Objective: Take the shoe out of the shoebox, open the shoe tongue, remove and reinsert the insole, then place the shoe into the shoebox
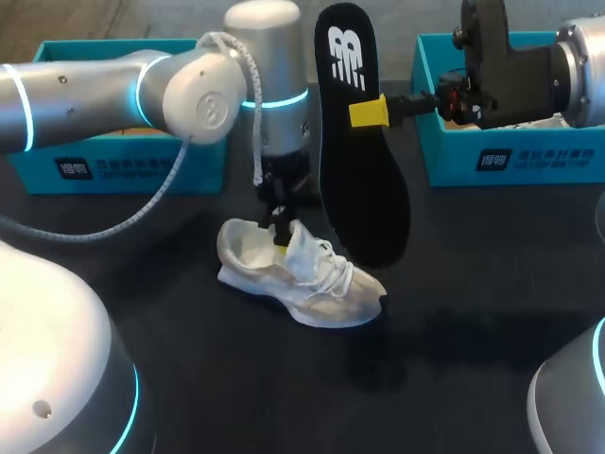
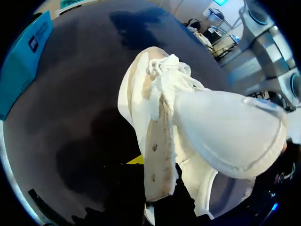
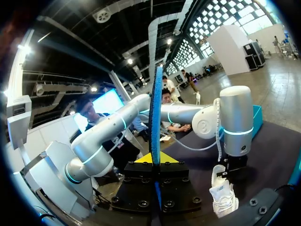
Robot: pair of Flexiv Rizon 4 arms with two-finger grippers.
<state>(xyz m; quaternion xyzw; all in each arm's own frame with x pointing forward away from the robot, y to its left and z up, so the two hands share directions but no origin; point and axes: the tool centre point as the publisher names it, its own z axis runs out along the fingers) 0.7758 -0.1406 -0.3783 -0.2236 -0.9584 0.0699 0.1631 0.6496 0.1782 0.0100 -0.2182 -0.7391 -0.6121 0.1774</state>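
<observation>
The white shoe [image 1: 301, 276] lies on the dark table with its toe toward the right. My left gripper [image 1: 281, 230] comes down at a slight tilt onto its opening. In the left wrist view this gripper [image 2: 157, 190] is shut on the eyelet edge of the shoe [image 2: 157, 141], and the padded tongue [image 2: 230, 134] is folded out beside it. The black insole [image 1: 359, 142] is held upright above the table, with my right gripper [image 1: 371, 112] shut on its edge. In the right wrist view the insole [image 3: 155, 113] stands edge-on between the right gripper's [image 3: 154, 159] yellow tips, with the shoe [image 3: 223, 194] below.
A teal shoebox [image 1: 113, 170] stands at the back left behind my left arm. A second teal box [image 1: 510, 161] stands at the back right under my right arm. Dark table surface [image 1: 454, 312] lies in front of and to the right of the shoe.
</observation>
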